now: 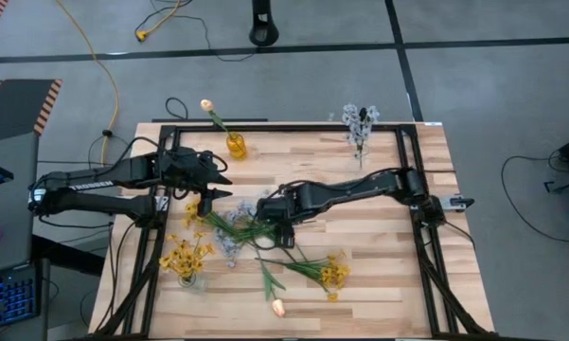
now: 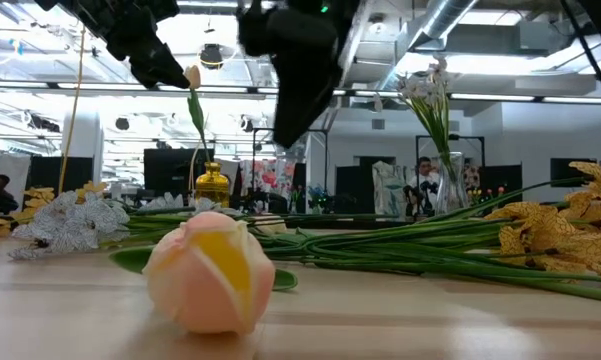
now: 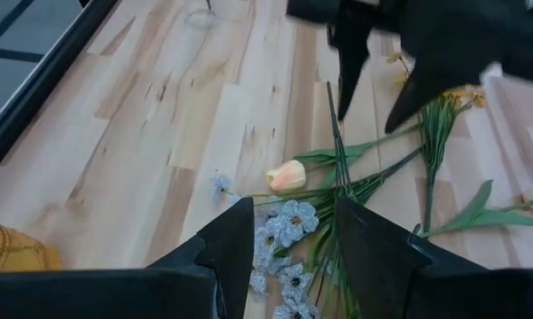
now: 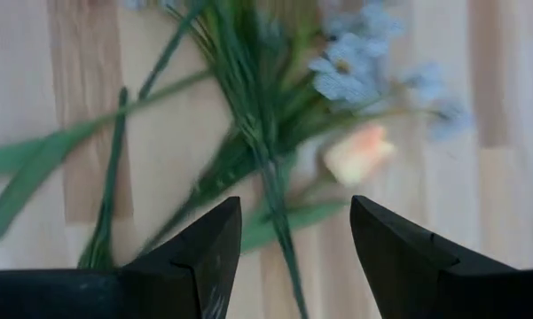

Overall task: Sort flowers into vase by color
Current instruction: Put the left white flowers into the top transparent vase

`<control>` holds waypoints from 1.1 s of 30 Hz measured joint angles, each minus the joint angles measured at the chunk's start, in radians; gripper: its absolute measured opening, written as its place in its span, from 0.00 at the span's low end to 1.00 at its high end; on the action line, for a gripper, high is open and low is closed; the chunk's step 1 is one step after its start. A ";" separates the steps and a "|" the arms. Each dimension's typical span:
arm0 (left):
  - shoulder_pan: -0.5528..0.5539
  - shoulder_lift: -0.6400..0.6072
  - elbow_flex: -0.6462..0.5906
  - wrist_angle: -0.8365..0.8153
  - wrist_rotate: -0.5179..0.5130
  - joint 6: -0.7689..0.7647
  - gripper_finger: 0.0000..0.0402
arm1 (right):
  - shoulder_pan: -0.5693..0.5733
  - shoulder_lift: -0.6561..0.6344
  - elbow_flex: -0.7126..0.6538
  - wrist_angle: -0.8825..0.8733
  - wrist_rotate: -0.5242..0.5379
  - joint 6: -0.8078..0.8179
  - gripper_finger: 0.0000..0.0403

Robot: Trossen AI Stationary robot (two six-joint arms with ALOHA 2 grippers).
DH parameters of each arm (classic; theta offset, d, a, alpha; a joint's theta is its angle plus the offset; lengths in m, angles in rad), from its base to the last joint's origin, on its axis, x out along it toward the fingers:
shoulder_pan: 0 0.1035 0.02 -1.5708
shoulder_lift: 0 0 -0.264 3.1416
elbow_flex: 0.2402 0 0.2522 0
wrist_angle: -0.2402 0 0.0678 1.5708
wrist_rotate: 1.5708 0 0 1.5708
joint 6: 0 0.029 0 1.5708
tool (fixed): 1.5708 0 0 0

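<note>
A loose heap of green-stemmed flowers (image 1: 251, 230) lies at the table's middle: pale blue-white sprays (image 3: 288, 221), a peach bud (image 3: 286, 175) and long stems (image 4: 257, 151). More yellow sprigs (image 1: 333, 273) and a peach bud (image 1: 278, 306) lie nearer the front edge. My left gripper (image 1: 211, 199) is open and empty, just left of the heap, over the blue-white sprays (image 3: 293, 239). My right gripper (image 1: 282, 232) is open and empty above the heap's stems (image 4: 293, 239).
A vase of yellow blossoms (image 1: 185, 263) stands at the near left. An amber vase with a peach bud (image 1: 235, 142) stands at the far left, and a clear vase with blue-white sprays (image 1: 360, 128) at the far right. A black frame (image 1: 412, 218) edges the table.
</note>
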 joint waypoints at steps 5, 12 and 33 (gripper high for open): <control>0.000 -0.001 0.000 0.000 0.002 -0.001 0.36 | -0.002 0.067 0.000 0.022 -0.036 -0.024 0.59; 0.000 0.000 0.000 0.000 0.002 -0.001 0.36 | -0.001 0.136 0.000 0.068 -0.037 -0.038 0.59; 0.000 0.000 0.000 -0.001 0.003 -0.001 0.36 | -0.021 0.164 0.001 0.067 -0.036 -0.051 0.27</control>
